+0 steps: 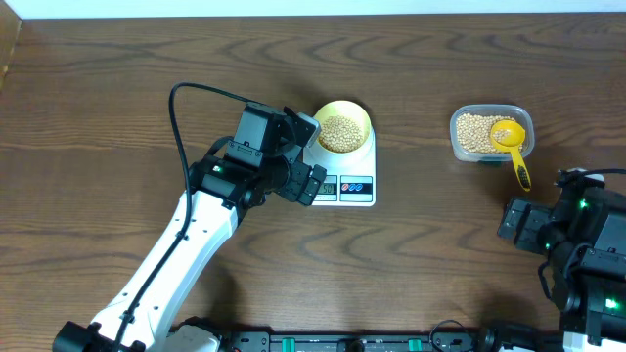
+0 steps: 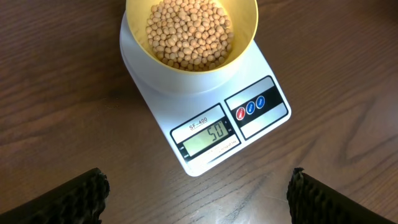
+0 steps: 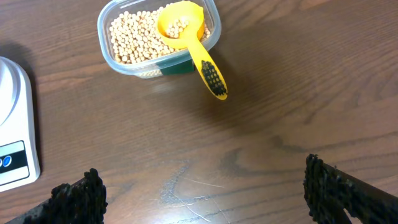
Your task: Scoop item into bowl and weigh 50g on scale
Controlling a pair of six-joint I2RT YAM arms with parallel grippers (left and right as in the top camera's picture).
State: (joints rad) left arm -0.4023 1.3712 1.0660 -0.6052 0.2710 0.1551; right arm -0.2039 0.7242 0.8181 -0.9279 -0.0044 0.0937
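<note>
Beans (image 2: 189, 34) in bowl (image 2: 244, 28) on scale (image 2: 157, 107) reading 50.
Left gripper (image 2: 199, 193), right gripper (image 3: 202, 186): both gaping wide, holding nothing.

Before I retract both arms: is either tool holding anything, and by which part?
Nothing is held. The left tool stands open and empty short of the scale; the right tool stands open, clear of the scoop lying in the tub.

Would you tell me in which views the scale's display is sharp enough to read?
Left wrist view: the grey display of the white rectangular digital scale is crisp, glare-free; overhead view: too small to read; right wrist view: only its edge shows.
</note>
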